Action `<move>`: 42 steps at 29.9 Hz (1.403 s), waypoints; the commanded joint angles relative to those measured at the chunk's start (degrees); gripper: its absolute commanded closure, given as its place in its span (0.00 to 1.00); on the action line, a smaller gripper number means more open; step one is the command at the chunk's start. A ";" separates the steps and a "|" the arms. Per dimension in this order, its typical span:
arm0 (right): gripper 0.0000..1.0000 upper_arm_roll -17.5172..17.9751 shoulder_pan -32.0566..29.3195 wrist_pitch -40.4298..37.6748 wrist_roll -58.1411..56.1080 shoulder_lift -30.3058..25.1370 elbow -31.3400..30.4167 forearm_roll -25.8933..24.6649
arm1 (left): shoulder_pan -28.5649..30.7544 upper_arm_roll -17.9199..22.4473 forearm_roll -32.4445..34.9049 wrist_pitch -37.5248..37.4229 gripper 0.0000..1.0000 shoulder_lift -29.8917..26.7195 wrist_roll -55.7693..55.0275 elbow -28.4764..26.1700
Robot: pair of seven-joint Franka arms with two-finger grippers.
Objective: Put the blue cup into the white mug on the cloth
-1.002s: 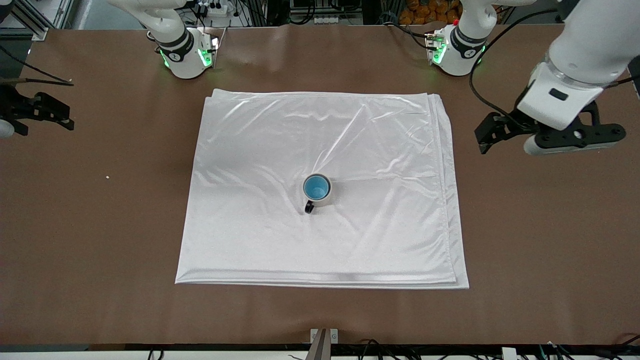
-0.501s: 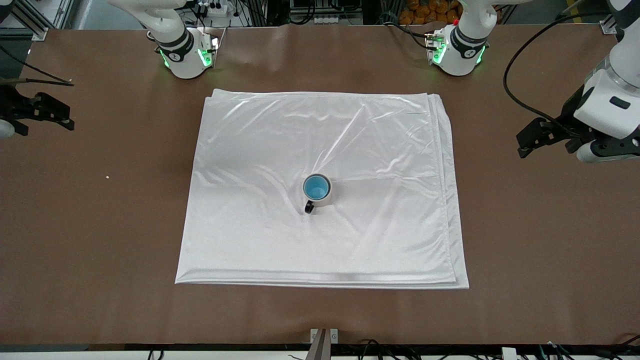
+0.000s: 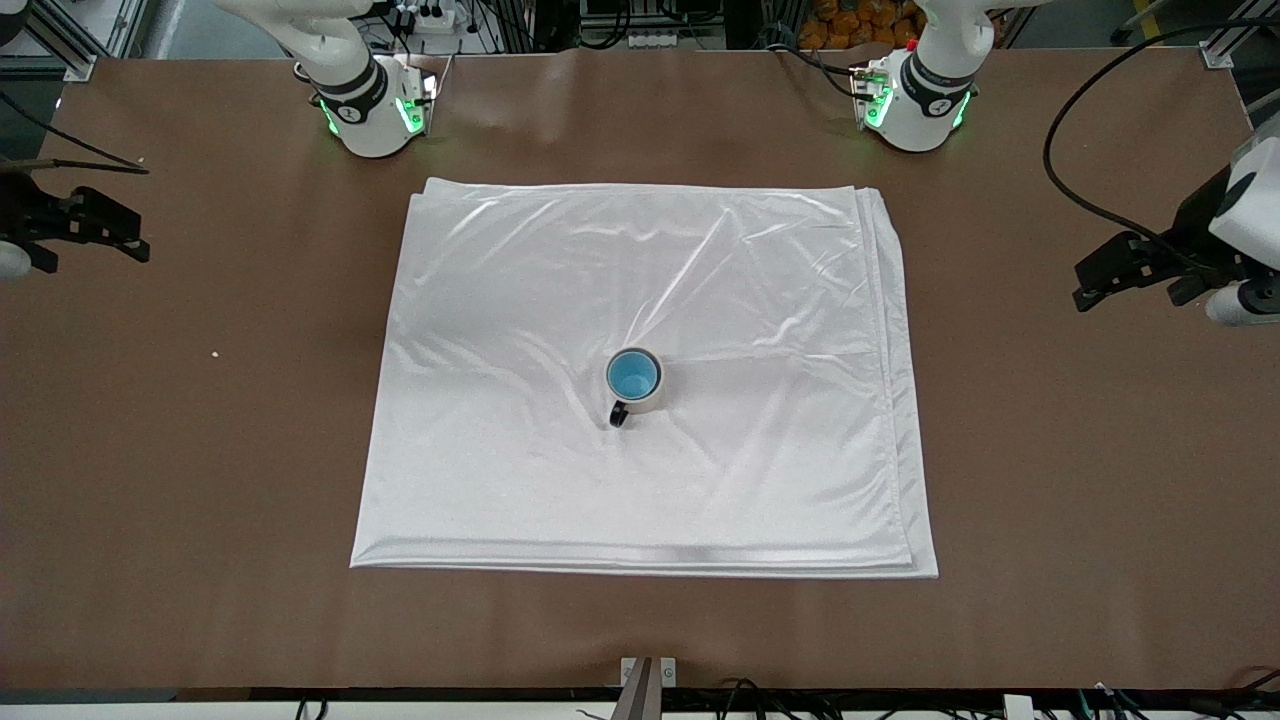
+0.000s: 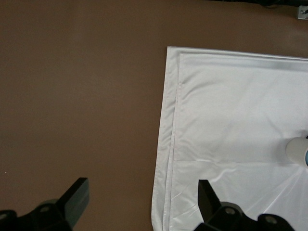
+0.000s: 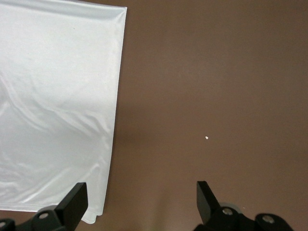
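The blue cup (image 3: 633,374) sits nested inside the white mug (image 3: 648,398), whose black handle points toward the front camera. The mug stands upright near the middle of the white cloth (image 3: 500,300). My left gripper (image 3: 1130,272) is open and empty over the bare table off the cloth's edge at the left arm's end. In the left wrist view the cloth (image 4: 231,120) shows, with the mug (image 4: 297,150) at the picture's edge. My right gripper (image 3: 95,225) is open and empty over the bare table at the right arm's end. The right wrist view shows a cloth corner (image 5: 57,96).
The brown table (image 3: 1050,450) surrounds the cloth on all sides. Both arm bases (image 3: 365,105) stand at the table's edge farthest from the front camera. A small white crumb (image 3: 215,353) lies on the table toward the right arm's end and shows in the right wrist view (image 5: 206,138).
My left gripper has moved away from the cloth toward the left arm's end of the table. The cup, the mug, the cloth and the right arm have not moved.
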 commanded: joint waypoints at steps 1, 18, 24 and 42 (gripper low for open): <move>0.00 0.06 -0.11 0.17 -0.72 0.37 0.51 -0.17 | 1.07 -0.29 -1.71 -1.62 0.00 -2.06 1.94 -1.51; 0.00 0.06 -0.20 0.61 -0.72 0.37 0.25 -0.08 | 1.15 -0.21 -1.71 -2.15 0.00 -3.03 3.35 -2.92; 0.00 0.06 -0.29 0.69 -0.72 0.37 0.16 -0.08 | 1.15 -0.21 -1.36 -1.62 0.00 -3.29 3.44 -3.71; 0.00 0.06 -0.20 0.96 -0.72 0.55 -0.10 0.10 | 2.56 -0.65 -1.01 3.21 0.00 -7.07 3.88 -9.69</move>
